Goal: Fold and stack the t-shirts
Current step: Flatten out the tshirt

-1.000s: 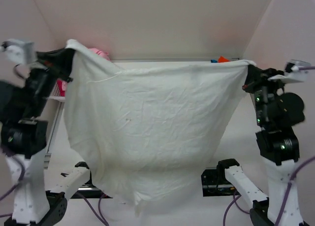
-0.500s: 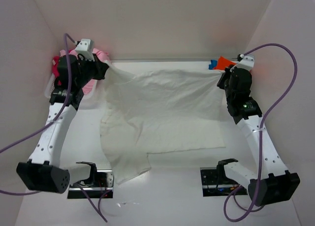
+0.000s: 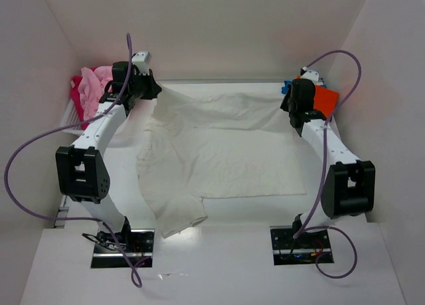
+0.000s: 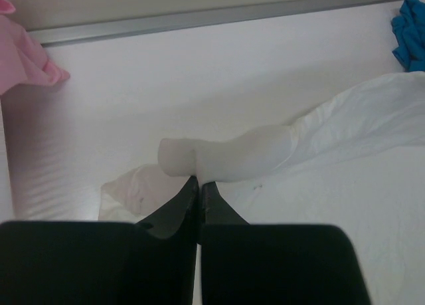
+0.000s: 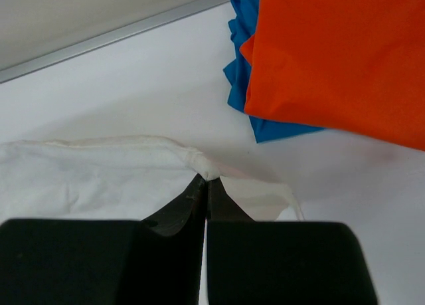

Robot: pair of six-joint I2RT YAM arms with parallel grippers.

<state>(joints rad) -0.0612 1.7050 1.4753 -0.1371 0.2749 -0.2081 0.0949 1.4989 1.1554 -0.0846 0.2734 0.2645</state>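
1. My left end effector (image 4: pixel 199 180) has its black fingers pressed together on a soft, rolled tube of the cream-white cloth t-shirt (image 3: pixel 219 152), pinched right at the fingertips.
2. My right end effector (image 5: pixel 206 180) is likewise clamped on that shirt, nipping a stitched, hemmed corner.
3. Between my two end effectors the shirt lies spread on the white table (image 3: pixel 219 265). It is wrinkled, its far edge is rumpled, and one short sleeve trails toward my bases on the left.
4. Beyond and to the right of my right end effector lies a smooth, flat orange cloth t-shirt (image 5: pixel 339 59). It rests on top of a crumpled blue cloth t-shirt (image 5: pixel 242 59), apart from the hem I hold.
5. Beyond and to the left of my left end effector a bunched light pink cloth t-shirt (image 4: pixel 23 52) sits beside a red-magenta cloth t-shirt (image 3: pixel 78 99), at a white slotted plastic basket (image 3: pixel 68 119).
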